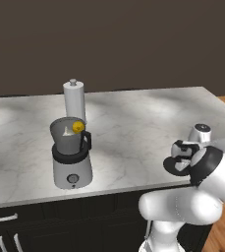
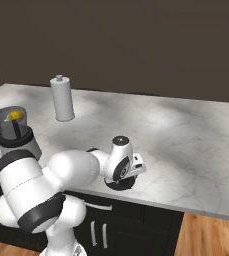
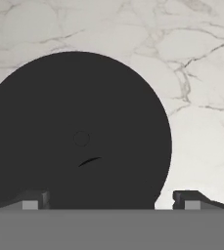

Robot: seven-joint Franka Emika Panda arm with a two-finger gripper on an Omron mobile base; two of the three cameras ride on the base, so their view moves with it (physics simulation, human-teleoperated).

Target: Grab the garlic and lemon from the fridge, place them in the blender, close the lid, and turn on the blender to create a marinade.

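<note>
The blender [image 1: 72,157] [image 2: 16,132] stands near the counter's front edge, left of my arm, its jar uncovered. The lemon [image 1: 77,127] [image 2: 15,116] sits inside the jar near the rim. The garlic shows white inside the jar, beside the lemon, and the fridge is out of view. The lid [image 1: 175,167] [image 2: 120,185] [image 3: 79,132], a flat black disc, lies on the marble close to the front edge. My gripper [image 1: 181,158] [image 2: 128,174] [image 3: 108,200] hovers right over it, open, with the left fingertip over the disc and the right one just past its edge.
A tall white upright cylinder [image 1: 74,101] [image 2: 62,99] with a knob stands behind the blender. The marble counter [image 1: 133,128] stretches wide behind the lid. Black handled cabinets [image 1: 1,218] run below its front edge, and wooden floor [image 2: 211,235] lies to the right.
</note>
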